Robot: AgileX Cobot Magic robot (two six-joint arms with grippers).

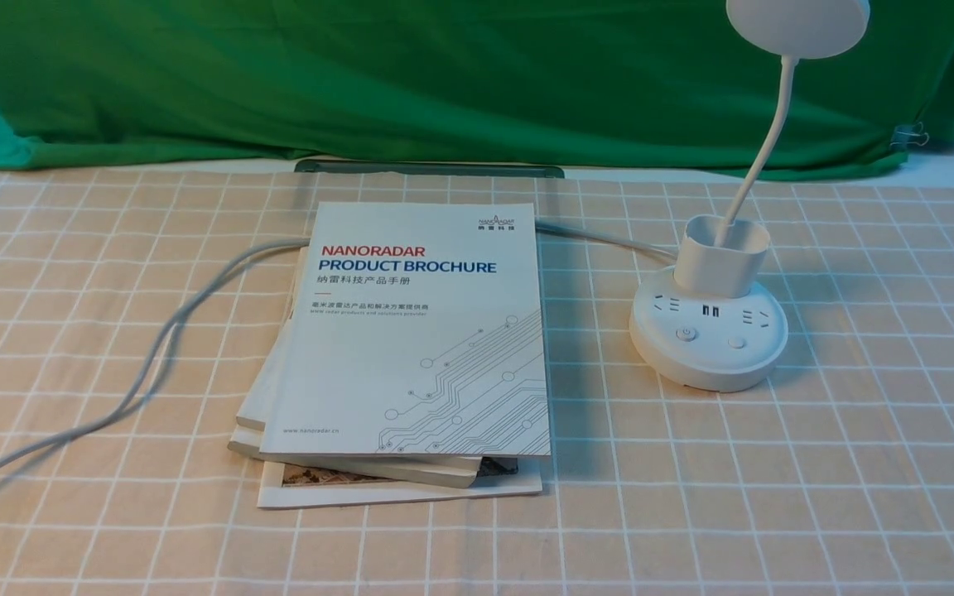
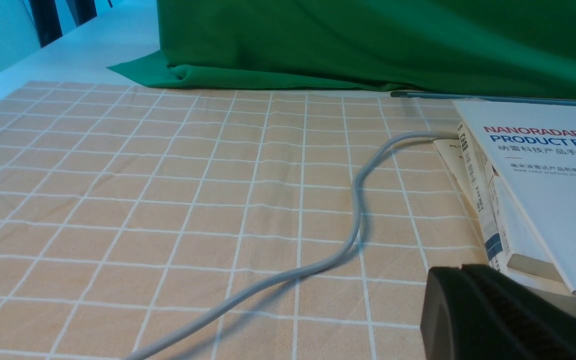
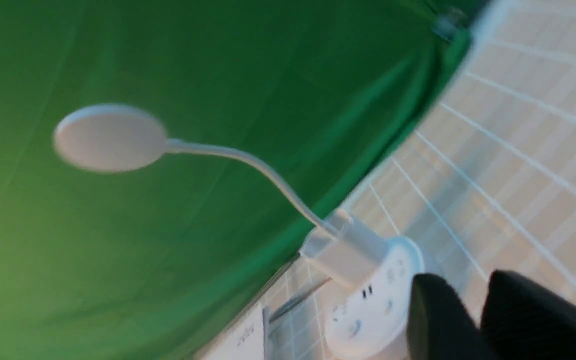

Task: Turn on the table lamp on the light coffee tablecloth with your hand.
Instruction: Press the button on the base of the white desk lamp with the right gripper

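Table lamp (image 1: 713, 331), white, its round base flat on the light coffee tablecloth (image 1: 460, 546), right of the stacked books (image 1: 419, 356); right gripper (image 3: 460, 300), fingers slightly apart, nothing between them, the nearer arm; lamp base ahead of it, apart, the button side presumably the goal; left gripper (image 2: 463, 280), fingertips together, beyond the books.

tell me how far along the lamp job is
Nothing looks done: the lamp stands on the checked cloth, its disc head showing no glow. In hand: the right gripper, its jaws slightly apart with nothing between them, shows in its wrist view, no arm at the base in the front view. Left: reach the base and press a button, probably the power-marked one.
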